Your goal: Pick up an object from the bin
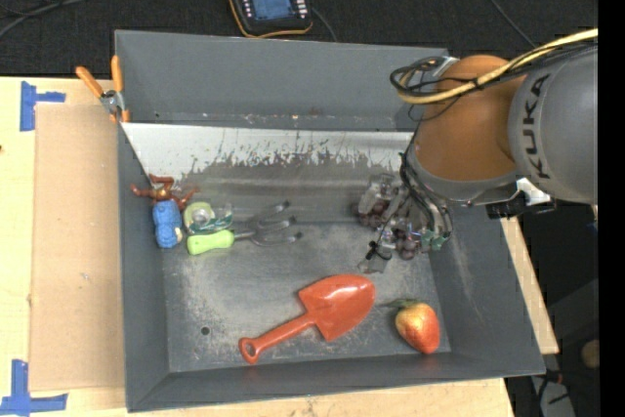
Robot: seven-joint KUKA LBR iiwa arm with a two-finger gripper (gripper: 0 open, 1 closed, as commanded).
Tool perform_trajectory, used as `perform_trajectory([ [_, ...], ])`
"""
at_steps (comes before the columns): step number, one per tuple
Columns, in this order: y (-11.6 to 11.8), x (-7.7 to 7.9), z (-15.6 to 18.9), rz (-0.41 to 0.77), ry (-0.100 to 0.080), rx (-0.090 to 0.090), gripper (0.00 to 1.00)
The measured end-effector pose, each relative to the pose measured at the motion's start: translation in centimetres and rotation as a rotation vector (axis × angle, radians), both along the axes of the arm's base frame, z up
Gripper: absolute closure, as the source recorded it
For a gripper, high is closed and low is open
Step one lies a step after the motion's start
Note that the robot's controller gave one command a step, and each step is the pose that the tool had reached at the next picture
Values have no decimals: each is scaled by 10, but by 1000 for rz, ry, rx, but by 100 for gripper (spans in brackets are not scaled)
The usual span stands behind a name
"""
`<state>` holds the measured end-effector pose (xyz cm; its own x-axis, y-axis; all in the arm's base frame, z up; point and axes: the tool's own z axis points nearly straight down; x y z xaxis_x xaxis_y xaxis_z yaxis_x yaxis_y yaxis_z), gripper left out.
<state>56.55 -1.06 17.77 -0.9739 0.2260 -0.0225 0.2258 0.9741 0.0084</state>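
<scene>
My gripper (393, 231) hangs low in the right half of the bin, below the orange wrist cover. Just in front of it and a little to the left lies a red plastic shovel (327, 310), its scoop towards the gripper and its handle pointing to the front left. A red and yellow apple-like fruit (418, 326) lies at the front right, beside the scoop. The gripper is apart from both, and I see nothing held in it.
At the left wall lie a blue toy (167, 225), a small orange piece (161, 187) and a green-handled tool (211, 241) with a grey metal head (274, 229). The arm covers the bin's right rear corner.
</scene>
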Motion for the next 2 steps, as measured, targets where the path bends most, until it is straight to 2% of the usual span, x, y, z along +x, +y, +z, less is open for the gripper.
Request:
perform_trajectory([
  [1, -23, -49, -47, 146, 48, -3, 0],
  [2, -14, -17, -32, -6, 0, 2, 0],
])
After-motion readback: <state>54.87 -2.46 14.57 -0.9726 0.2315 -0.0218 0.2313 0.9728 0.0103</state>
